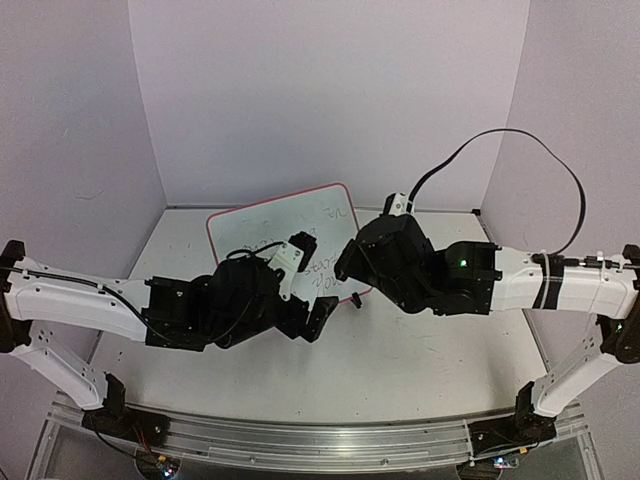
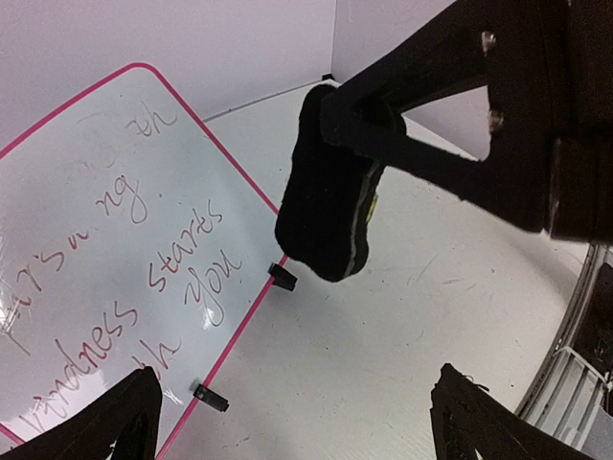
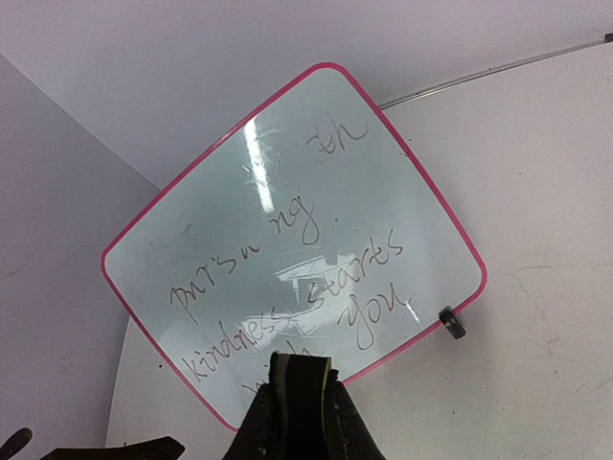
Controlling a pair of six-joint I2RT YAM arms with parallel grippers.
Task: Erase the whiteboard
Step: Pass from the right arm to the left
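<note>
The table [image 1: 420,365] is carrying the written-on whiteboard [image 1: 280,225] near its far edge, the left gripper [image 2: 297,426] is hanging wide open beside it, and the right gripper [image 3: 302,417] is pinching a black eraser [image 2: 326,192].

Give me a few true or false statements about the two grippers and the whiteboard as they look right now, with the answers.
1. The right gripper is shut on a black eraser. True.
2. The left gripper grips the whiteboard. False: it is open and holds nothing.
3. The whiteboard has handwriting on it. True.
4. The whiteboard's frame is blue. False: it is pink.
</note>
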